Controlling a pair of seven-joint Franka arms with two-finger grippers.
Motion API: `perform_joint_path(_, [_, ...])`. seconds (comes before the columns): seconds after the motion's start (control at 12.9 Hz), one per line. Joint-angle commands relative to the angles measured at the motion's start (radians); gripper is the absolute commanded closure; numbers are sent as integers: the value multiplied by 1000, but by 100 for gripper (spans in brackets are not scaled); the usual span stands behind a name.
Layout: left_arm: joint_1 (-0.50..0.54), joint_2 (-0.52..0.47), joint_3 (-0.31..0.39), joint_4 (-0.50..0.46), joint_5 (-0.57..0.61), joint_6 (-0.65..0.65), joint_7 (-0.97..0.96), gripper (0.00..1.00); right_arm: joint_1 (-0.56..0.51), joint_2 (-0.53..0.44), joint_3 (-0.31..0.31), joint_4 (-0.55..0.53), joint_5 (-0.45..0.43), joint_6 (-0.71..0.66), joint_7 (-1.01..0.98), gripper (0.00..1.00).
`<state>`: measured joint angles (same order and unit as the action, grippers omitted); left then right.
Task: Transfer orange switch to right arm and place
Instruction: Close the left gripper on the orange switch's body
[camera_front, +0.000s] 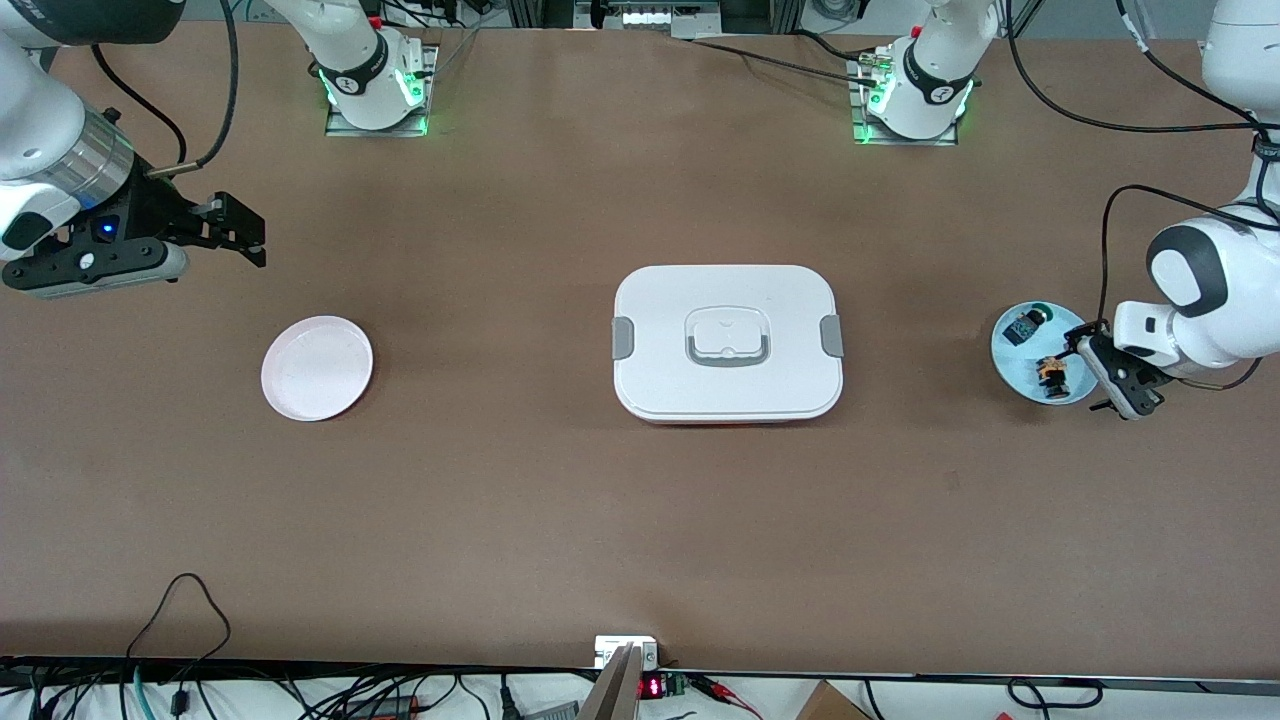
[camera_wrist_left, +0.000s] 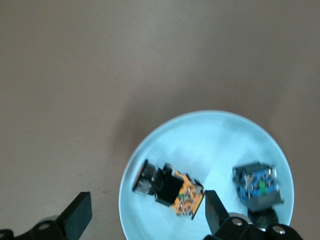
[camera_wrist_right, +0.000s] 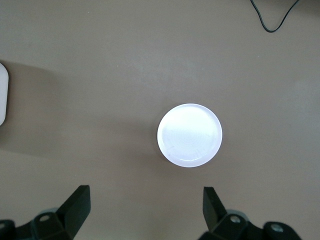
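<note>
Orange switch (camera_wrist_left: 169, 189): cap colour lost to blur. Green-capped switch (camera_wrist_left: 257, 184): partly covered by left gripper finger (camera_wrist_left: 216, 215).

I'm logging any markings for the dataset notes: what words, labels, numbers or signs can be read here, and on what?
Nothing legible.
Red digits on the display at the table edge: too small to read.
Round marks on both arm bases: too small.
Orange switch and green switch: blurred, no readable print.
</note>
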<state>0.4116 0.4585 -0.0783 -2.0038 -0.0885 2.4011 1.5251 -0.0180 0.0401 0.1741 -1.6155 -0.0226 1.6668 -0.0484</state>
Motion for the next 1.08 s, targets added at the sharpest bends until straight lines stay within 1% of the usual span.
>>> perform_joint_path(0.0, [26,-5,-6,-38,-4,24,121,0,-5,1,7,11,4,-2,9,0])
perform_joint_path(0.15, [30,18,-8,-43,-5,29,144,0,-5,1,5,11,4,-4,9,0])
perform_joint_path(0.31, [30,20,-24,-62,-8,29,177,0,-5,1,5,11,4,-4,9,0])
perform_joint_path(0.54, [33,22,-28,-67,-10,29,190,0,-5,1,5,11,4,-6,9,0])
perform_joint_path(0.7, [38,22,-29,-63,-8,32,194,0,-5,1,7,11,4,-2,9,0])
perform_joint_path(1.01, [35,12,-48,-44,-8,38,279,0,-2,-2,10,11,4,-2,9,0])
